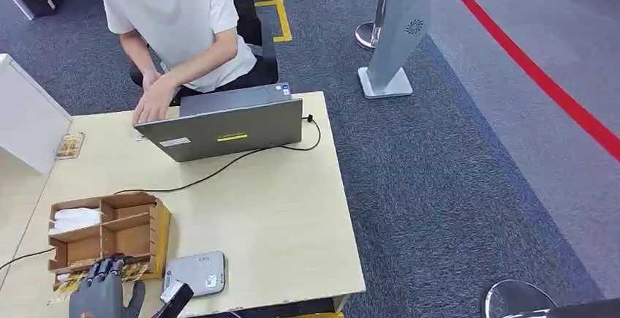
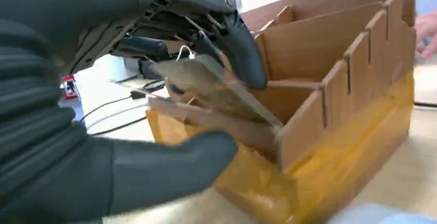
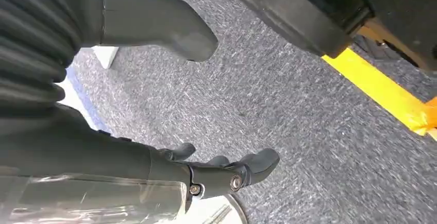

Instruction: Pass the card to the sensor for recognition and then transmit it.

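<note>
We see the card blurred, its print unreadable, its near end hidden behind the left hand; the person's head is cut off.

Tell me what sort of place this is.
Probably a reception or check-in desk in an office or exhibition hall: a person works at a laptop on a light wooden desk, a red barrier belt runs above the grey carpet, and a freestanding grey sign stand is nearby.
</note>
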{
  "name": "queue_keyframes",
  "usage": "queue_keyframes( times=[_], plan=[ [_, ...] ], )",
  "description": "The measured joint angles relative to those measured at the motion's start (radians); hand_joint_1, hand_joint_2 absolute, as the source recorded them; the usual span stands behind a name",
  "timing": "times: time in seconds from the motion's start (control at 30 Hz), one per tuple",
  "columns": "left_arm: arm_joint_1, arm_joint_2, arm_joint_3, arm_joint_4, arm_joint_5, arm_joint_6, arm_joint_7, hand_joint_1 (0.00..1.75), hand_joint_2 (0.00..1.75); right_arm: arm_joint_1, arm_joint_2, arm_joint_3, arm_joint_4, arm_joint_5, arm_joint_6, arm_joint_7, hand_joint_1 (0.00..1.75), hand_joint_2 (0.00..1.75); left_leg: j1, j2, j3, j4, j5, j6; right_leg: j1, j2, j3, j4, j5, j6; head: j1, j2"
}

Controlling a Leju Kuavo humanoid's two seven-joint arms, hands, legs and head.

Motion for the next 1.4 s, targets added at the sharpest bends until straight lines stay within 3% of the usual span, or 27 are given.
queue_keyframes(
  times=[1.03, 1.4],
  plan=[
    [0.002, 0.019, 0.000, -0.024, 0.022, -0.020, 0.021, 1.75, 1.75, 0.006, -0.014, 0.000, -0.044, 0.003, -0.016, 0.011, 0.00, 1.75, 0.000, 0.000, 0.000, 0.000, 0.000, 0.000, 0.000, 0.000, 0.000, 0.000, 0.000, 0.000, 0.000, 0.000],
    [0.003, 0.032, 0.002, -0.100, 0.018, -0.052, 0.003, 1.75, 1.75, 0.006, -0.015, 0.000, -0.053, 0.003, -0.026, 0.023, 0.00, 1.75, 0.000, 0.000, 0.000, 0.000, 0.000, 0.000, 0.000, 0.000, 0.000, 0.000, 0.000, 0.000, 0.000, 0.000]
  ],
)
